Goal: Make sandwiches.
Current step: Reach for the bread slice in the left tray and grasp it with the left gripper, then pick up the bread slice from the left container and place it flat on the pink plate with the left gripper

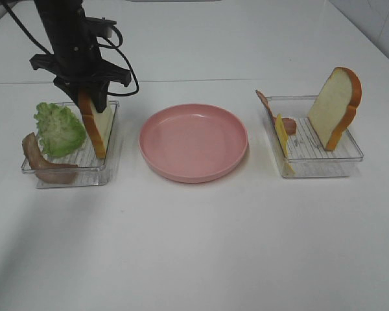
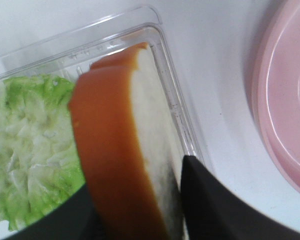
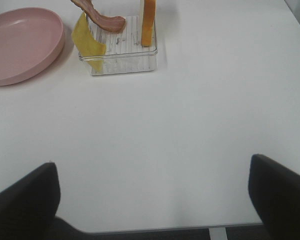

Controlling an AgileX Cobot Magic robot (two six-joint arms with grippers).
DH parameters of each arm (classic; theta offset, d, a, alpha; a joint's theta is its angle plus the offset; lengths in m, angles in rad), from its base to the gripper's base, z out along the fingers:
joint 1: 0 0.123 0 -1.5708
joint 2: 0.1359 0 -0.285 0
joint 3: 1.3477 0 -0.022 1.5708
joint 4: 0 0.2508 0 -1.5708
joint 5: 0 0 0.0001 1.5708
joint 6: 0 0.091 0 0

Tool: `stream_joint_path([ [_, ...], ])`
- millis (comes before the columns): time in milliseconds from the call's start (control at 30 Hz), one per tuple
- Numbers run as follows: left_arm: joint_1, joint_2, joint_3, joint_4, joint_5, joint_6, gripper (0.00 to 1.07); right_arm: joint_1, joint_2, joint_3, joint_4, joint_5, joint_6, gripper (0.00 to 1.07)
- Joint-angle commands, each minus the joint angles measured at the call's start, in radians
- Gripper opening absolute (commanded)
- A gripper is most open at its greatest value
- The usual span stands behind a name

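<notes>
The left gripper (image 2: 137,182) hangs over the pink plate's (image 1: 193,139) neighbouring clear tray (image 1: 91,175), jaws pressed on both faces of the upright bread slice (image 2: 110,150). The plate lies just inward. The right gripper (image 3: 152,200) is spread wide, empty, well apart.

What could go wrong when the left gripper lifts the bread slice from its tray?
The left gripper grips the bread slice only near its upper edge, so it may slip or swing. The slice stands right beside the lettuce and close to the tray wall, so lifting might drag either along.
</notes>
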Motion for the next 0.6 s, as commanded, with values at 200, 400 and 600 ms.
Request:
stream_joint_path([
  [200,0.0,0.002,-0.004,0.015,0.095,-0.013,0.19,-0.006,-0.032,0.003,0.007,-0.008,0.001,0.99],
  [400,0.0,0.003,-0.004,0.012,0.097,-0.097,0.09,-0.006,-0.032,0.003,0.007,-0.008,0.001,0.99],
  [600,0.0,0.003,-0.004,-0.001,0.097,-0.109,0.0,-0.006,-0.032,0.003,0.007,-0.008,0.001,0.99],
])
